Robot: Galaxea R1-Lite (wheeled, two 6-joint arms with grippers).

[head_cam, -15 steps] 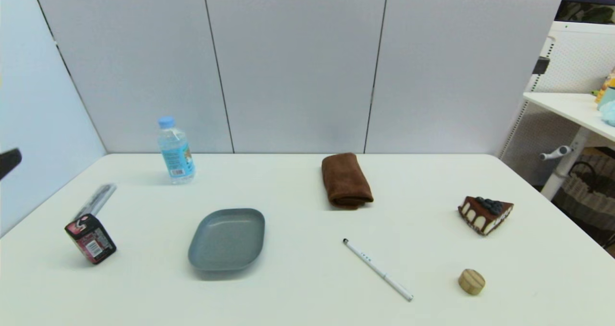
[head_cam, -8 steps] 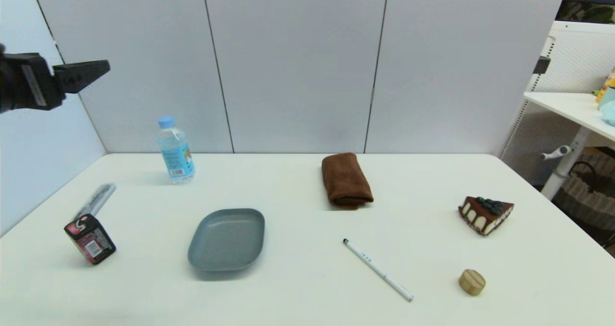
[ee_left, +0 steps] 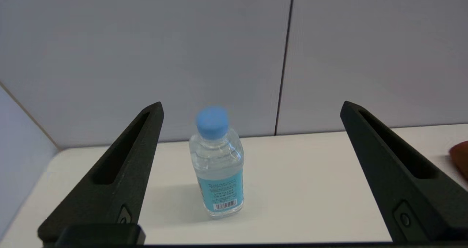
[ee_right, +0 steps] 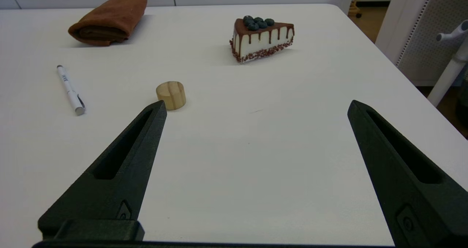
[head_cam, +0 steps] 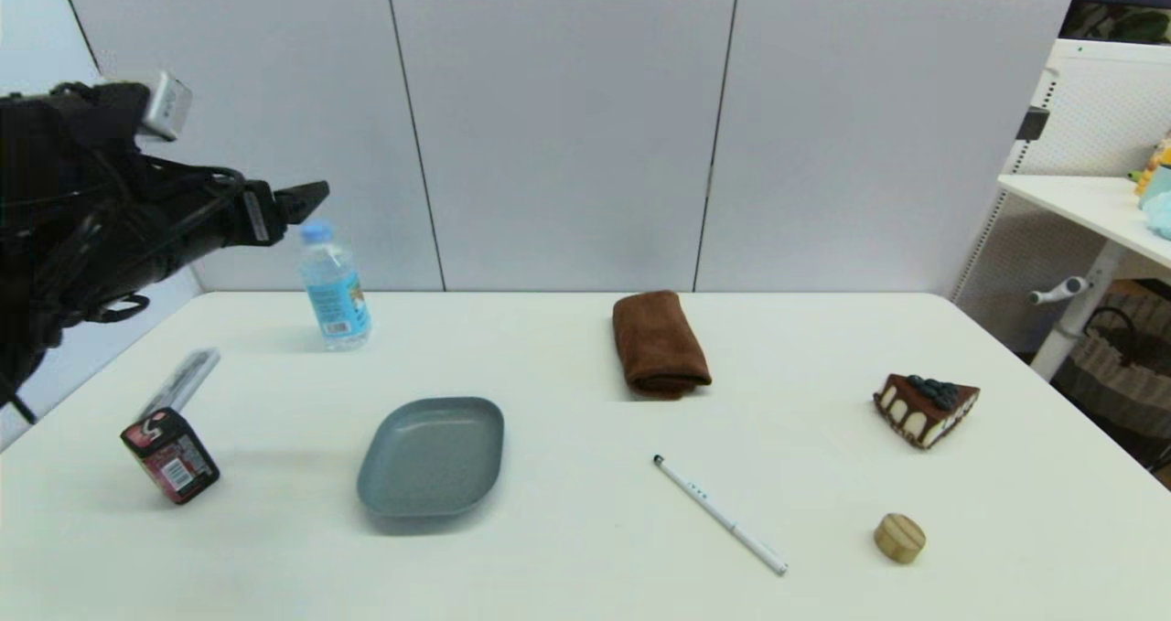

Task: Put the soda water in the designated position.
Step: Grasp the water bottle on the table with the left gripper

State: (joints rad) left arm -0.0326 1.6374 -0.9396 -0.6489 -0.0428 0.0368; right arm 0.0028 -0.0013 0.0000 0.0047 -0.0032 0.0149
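Small clear plastic soda water bottle (head_cam: 333,284) with light blue screw cap and blue-and-white wrap label, standing upright at far left of white table (head_cam: 585,511), near back wall panels. Long axis vertical, cap up; barcode low on label, facing the robot. Label print too small to read. Free of any grip.

Left gripper (head_cam: 306,196) raised in the air on near-left side of bottle, above cap height, black fingers spread wide. From left wrist view, soda water bottle (ee_left: 218,167) framed between the two fingers (ee_left: 120,175), well short of touching either. In head view only one fingertip distinguishable; rest lost in dark mass of arm and cables, cut off at picture edge.

Nearer, at left table edge: dark red-labelled box (head_cam: 170,455), tilted, a silvery strip beyond it hard to make out. Grey rounded-square plate (head_cam: 432,456) toward centre. Folded brown cloth (head_cam: 659,345) at mid-back, only its edge visible from left wrist view. White pen (head_cam: 719,513) lying diagonally nearer centre-right. Slice of chocolate cake with blueberries (head_cam: 924,407) at right; small round wooden block (head_cam: 898,537) nearer than it.

Right gripper (ee_right: 256,109) out of head view; by its own wrist view low over right side of table, fingers wide apart, holding nothing.
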